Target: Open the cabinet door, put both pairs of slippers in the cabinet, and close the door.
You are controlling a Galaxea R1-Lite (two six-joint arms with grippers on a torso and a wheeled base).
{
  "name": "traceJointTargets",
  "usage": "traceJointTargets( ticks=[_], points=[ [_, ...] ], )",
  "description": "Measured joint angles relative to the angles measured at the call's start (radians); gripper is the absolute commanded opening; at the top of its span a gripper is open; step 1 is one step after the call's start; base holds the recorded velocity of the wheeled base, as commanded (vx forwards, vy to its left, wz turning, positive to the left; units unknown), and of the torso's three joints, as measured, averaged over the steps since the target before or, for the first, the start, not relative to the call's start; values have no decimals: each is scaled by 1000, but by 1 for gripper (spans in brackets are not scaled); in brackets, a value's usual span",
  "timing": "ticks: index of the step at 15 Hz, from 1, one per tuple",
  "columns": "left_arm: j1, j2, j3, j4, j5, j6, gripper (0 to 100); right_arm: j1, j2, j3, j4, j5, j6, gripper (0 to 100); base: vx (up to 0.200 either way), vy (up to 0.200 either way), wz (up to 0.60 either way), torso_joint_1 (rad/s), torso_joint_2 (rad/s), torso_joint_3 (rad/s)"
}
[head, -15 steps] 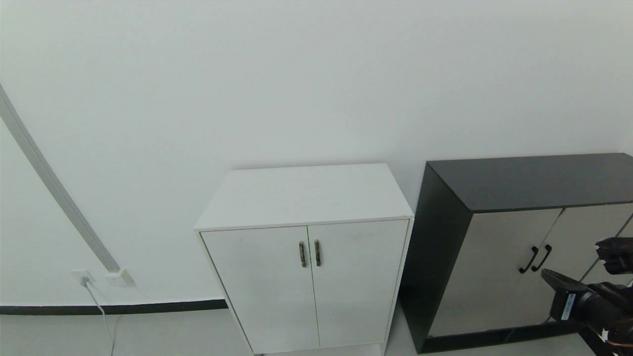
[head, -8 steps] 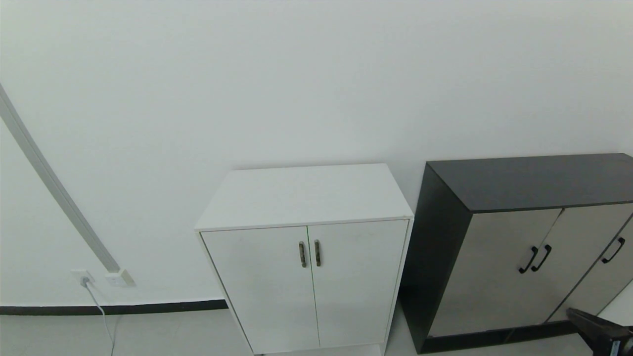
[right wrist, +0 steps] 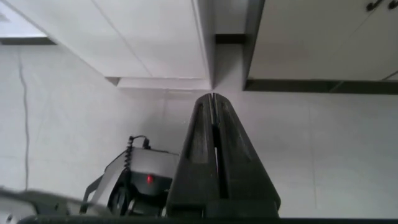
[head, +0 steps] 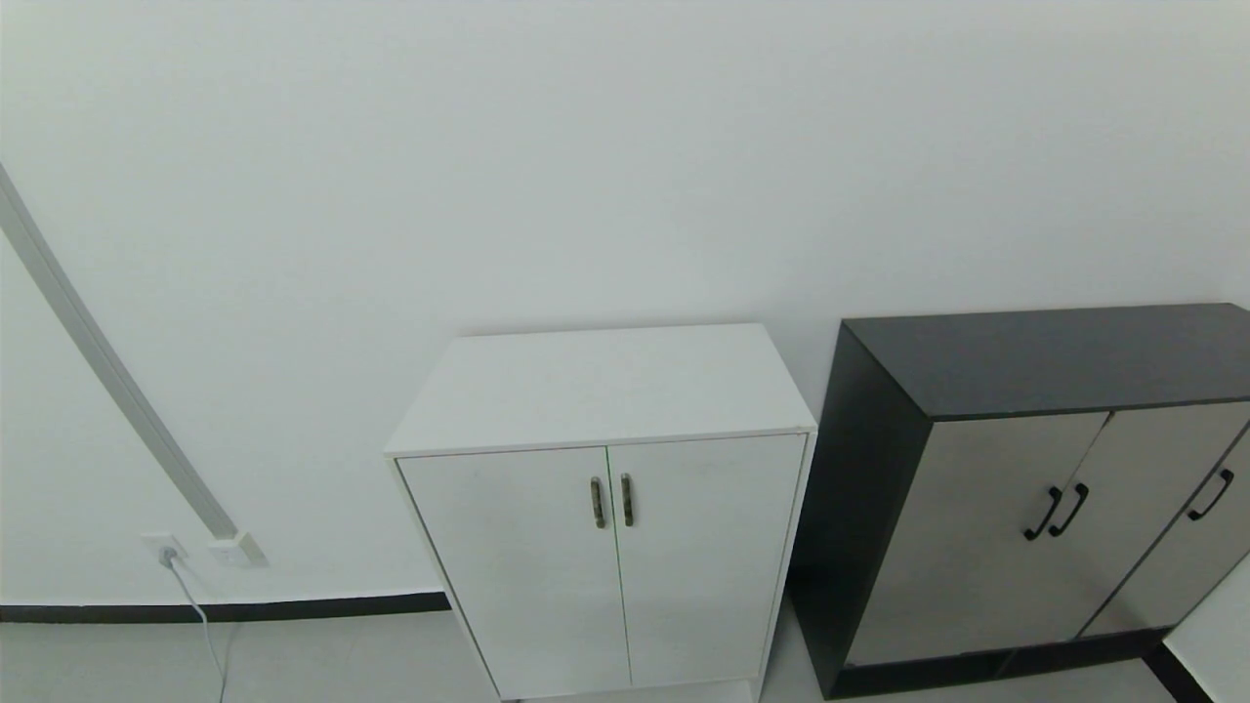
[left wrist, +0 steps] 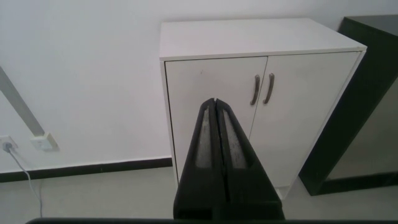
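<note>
Logged: sideways move of right arm from before black cabinet [head: 1025,361] over the last second — right gripper [right wrist: 213,99] now low over floor, aimed at gap between cabinet bases, fingers pressed together on nothing. Left gripper [left wrist: 215,104] likewise closed and empty, facing white cabinet [head: 518,566], well short of handles [head: 597,502]. Both doors shut — reads as arms parked; door-opening either not begun or already finished, cannot tell.

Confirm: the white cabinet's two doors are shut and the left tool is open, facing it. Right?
No: the left tool is shut, with no gap at its tip, as the left wrist view shows. It does face the white cabinet, whose two doors are shut.
</note>
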Motion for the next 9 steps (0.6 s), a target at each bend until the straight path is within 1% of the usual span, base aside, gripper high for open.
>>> traceJointTargets(
  ticks=[5, 7, 9],
  points=[
    [0, 0, 0, 0, 0, 1, 0, 7, -264, -4, 220, 7, -31, 0, 0, 0, 0, 0, 0, 0],
    [0, 0, 0, 0, 0, 0, 0, 7, -352, -11, 256, -6, -49, 0, 0, 0, 0, 0, 0, 0],
    [0, 0, 0, 0, 0, 0, 0, -4, -410, -14, 257, -47, -100, 0, 0, 0, 0, 0, 0, 0]
  ],
)
